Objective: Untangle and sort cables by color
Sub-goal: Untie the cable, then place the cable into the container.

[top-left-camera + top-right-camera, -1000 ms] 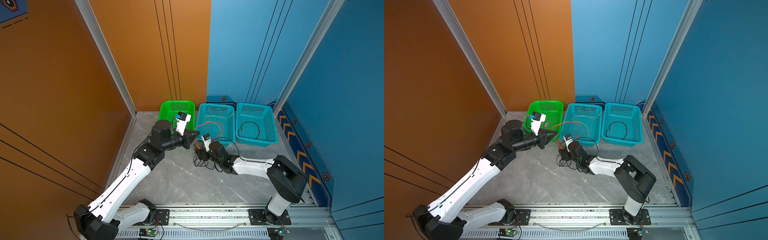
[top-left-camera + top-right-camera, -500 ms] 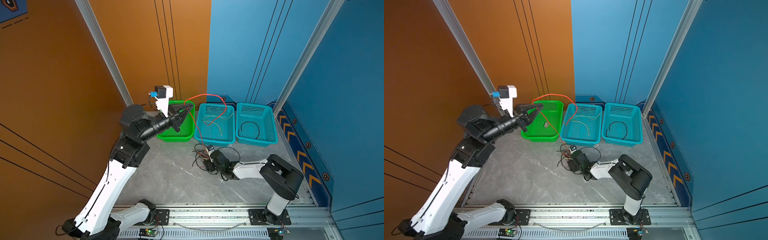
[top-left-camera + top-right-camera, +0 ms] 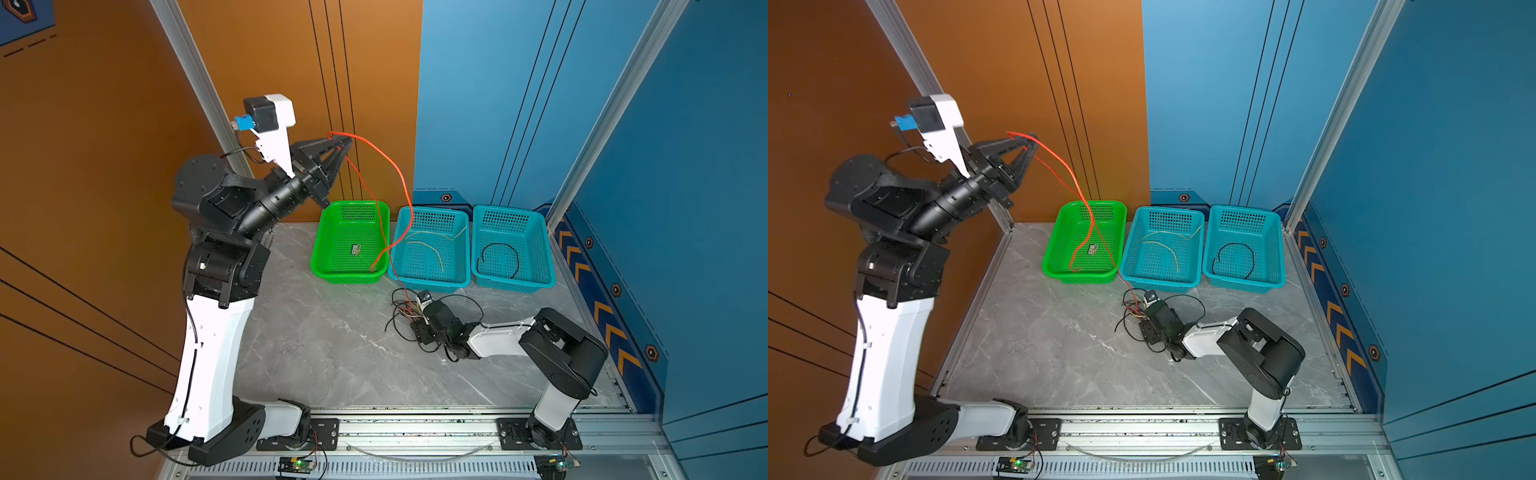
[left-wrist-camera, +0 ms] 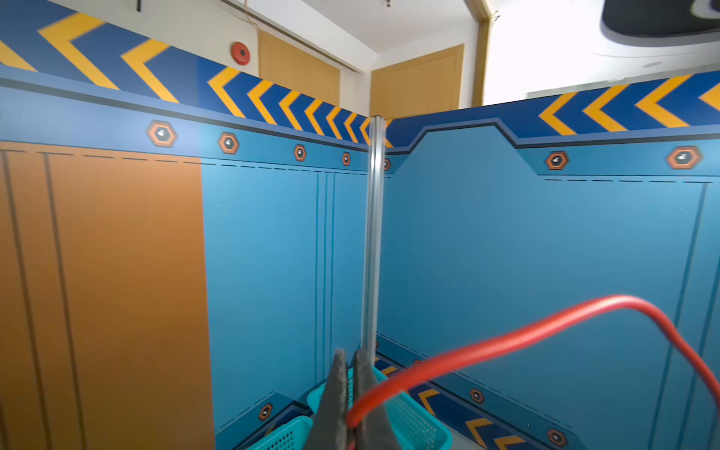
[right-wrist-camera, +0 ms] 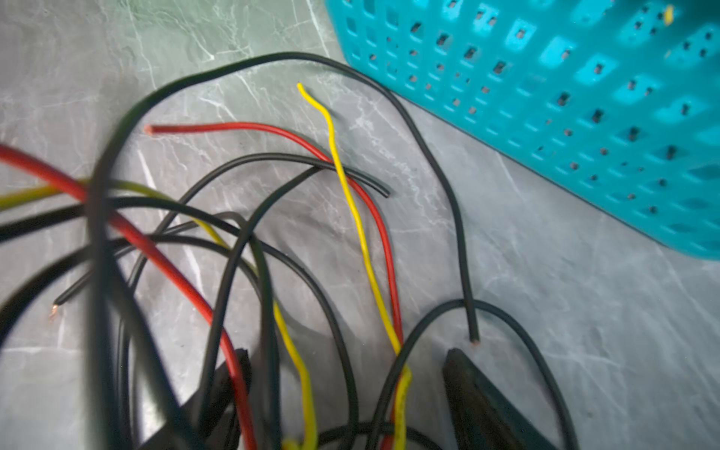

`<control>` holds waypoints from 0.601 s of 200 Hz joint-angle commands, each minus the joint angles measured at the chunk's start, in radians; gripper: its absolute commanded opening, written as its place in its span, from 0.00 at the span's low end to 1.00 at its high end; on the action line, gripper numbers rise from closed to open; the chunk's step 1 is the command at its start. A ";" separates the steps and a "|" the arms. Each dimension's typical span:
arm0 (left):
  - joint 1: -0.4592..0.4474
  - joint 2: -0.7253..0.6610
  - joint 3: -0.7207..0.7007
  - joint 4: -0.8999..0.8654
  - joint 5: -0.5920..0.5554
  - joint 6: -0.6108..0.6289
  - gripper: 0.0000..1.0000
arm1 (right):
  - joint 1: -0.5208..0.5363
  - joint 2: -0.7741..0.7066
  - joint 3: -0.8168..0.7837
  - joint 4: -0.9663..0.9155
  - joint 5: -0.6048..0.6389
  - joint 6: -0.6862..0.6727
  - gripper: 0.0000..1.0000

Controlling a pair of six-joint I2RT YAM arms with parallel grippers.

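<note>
Dangling from pinched-shut left claw (image 3: 345,143), a red cable (image 3: 390,162); right claw (image 5: 346,356) agape around tangled cables (image 3: 403,309).

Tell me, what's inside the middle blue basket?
Thin yellow cables lie curled inside the middle teal plastic basket. A hanging red cable hides a sliver of one corner.

The near-left stretch of the table (image 3: 316,353) lies bare and open to a pass. Along the back wall (image 3: 374,83), the green basket (image 3: 322,249), middle teal basket (image 3: 432,286) and right teal basket (image 3: 515,286) stand close side by side, with no way between them. A red cable (image 3: 395,166), pinched in the left tool (image 3: 343,143) held high, slants down across the green basket to the cable tangle (image 3: 399,311). The tangle crowds the table just before the middle basket, lying between the parted fingers of the right tool (image 5: 350,374).
</note>
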 commanded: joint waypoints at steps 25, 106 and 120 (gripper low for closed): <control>0.175 0.156 0.300 0.037 0.073 -0.153 0.00 | -0.020 -0.015 -0.036 -0.055 0.019 0.013 0.75; 0.242 0.377 0.344 0.249 0.024 -0.200 0.00 | -0.032 -0.069 -0.046 -0.062 -0.016 0.025 0.75; 0.242 0.445 0.373 0.261 0.021 -0.204 0.00 | -0.033 -0.081 -0.045 -0.071 -0.022 0.024 0.75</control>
